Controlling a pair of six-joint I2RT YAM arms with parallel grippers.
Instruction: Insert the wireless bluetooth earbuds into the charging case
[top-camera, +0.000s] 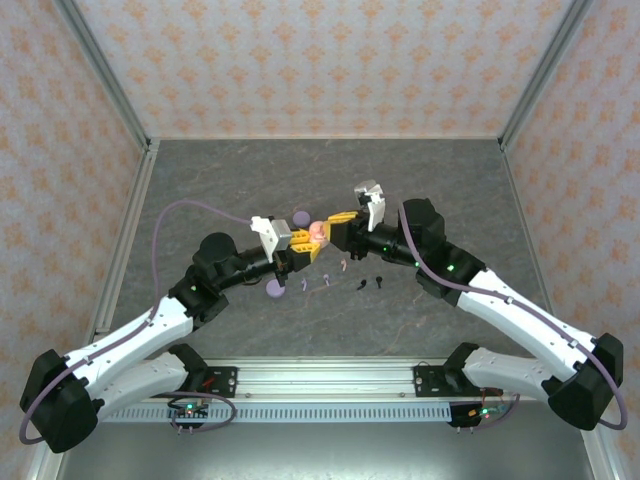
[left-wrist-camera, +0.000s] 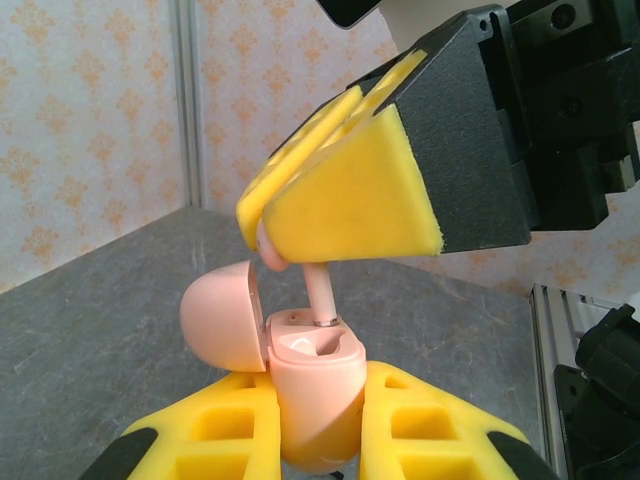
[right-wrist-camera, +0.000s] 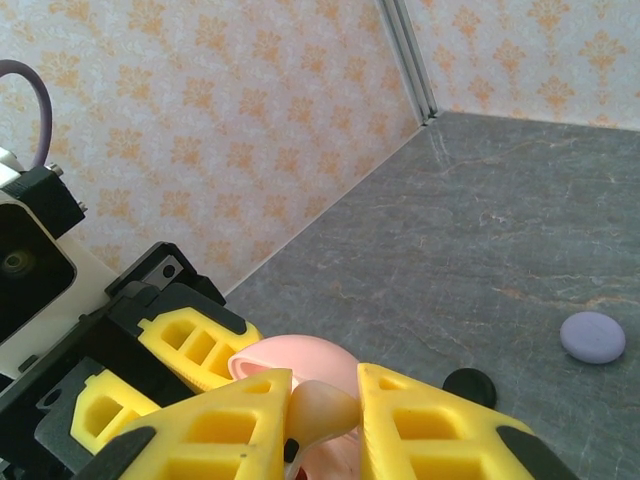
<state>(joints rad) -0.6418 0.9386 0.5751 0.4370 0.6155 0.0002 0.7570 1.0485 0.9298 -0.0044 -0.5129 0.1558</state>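
Note:
My left gripper (left-wrist-camera: 318, 400) is shut on an open pink charging case (left-wrist-camera: 312, 365), upright, with its lid (left-wrist-camera: 222, 318) swung to the left. My right gripper (right-wrist-camera: 325, 388) is shut on a pink earbud (right-wrist-camera: 322, 412) above the case. The earbud's stem (left-wrist-camera: 322, 296) points down, its tip at the case's slot. From above, the left gripper (top-camera: 310, 245) and right gripper (top-camera: 336, 229) meet at the pink case (top-camera: 318, 232) over mid-table. Loose on the table below them lie lavender earbuds (top-camera: 305, 285), a pink earbud (top-camera: 343, 266) and black earbuds (top-camera: 361, 287).
A lavender round case (top-camera: 300, 216) lies behind the grippers and another (top-camera: 276, 291) in front, by the left arm. The right wrist view has a lavender case (right-wrist-camera: 592, 335) and a black round case (right-wrist-camera: 470, 384) on the grey table. Patterned walls close in three sides.

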